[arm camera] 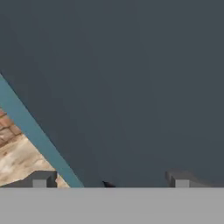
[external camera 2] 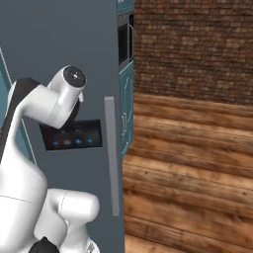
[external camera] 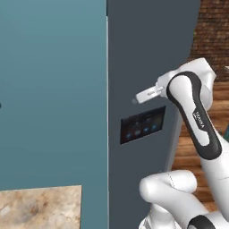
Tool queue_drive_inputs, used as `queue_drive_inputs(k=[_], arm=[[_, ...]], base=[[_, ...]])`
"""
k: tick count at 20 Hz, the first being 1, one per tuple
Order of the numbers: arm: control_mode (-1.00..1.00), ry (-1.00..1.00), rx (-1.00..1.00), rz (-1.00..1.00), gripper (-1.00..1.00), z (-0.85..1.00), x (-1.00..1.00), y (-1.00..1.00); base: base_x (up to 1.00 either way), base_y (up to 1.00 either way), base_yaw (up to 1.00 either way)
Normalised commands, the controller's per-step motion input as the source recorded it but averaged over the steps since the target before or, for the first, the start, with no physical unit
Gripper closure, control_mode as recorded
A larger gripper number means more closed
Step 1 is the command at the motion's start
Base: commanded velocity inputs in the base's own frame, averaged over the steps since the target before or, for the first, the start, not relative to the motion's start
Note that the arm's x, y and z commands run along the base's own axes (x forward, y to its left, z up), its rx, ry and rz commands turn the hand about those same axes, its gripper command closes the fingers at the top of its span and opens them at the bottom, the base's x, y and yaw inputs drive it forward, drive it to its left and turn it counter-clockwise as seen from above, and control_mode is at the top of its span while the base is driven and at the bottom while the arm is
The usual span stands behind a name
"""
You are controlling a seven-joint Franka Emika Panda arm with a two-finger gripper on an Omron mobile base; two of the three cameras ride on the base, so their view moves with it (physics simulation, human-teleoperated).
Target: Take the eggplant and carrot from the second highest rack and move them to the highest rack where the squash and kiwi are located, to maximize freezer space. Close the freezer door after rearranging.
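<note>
The freezer door [external camera: 143,58] is a tall dark slate-blue panel that fills the middle of both base views, with a small dark touch panel [external camera: 142,124] set in it. Its grey vertical bar handle [external camera 2: 111,153] runs down the door's right edge. My gripper [arm camera: 111,179] faces the flat door face [arm camera: 131,78] at close range. Its two fingertips [arm camera: 41,179] stand far apart, open, with nothing between them. My white arm [external camera: 197,116] bends in front of the door. The eggplant, carrot, squash, kiwi and the racks are hidden behind the door.
A teal wall panel [external camera: 49,89] stands left of the door, with a marble counter [external camera: 40,208] low beside it. To the right lie a wooden floor [external camera 2: 188,173], a brick wall [external camera 2: 197,44] and teal cupboards [external camera 2: 126,89].
</note>
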Motion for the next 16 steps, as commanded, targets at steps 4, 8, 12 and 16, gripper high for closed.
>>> queue_drive_inputs(k=[4,8,12,16], arm=[[-1.0,0.0,-0.03,0.0,-1.0,-0.35,0.84,0.39],[-1.0,0.0,-0.09,0.0,-1.0,-0.4,0.73,0.55],[-1.0,0.0,-0.16,0.12,-1.0,-0.44,0.4,0.73],[-1.0,0.0,-0.12,0.18,-1.0,-0.38,0.31,0.7]], base=[[0.0,0.0,0.0],[0.0,0.0,0.0],[0.0,0.0,0.0],[0.0,0.0,0.0]])
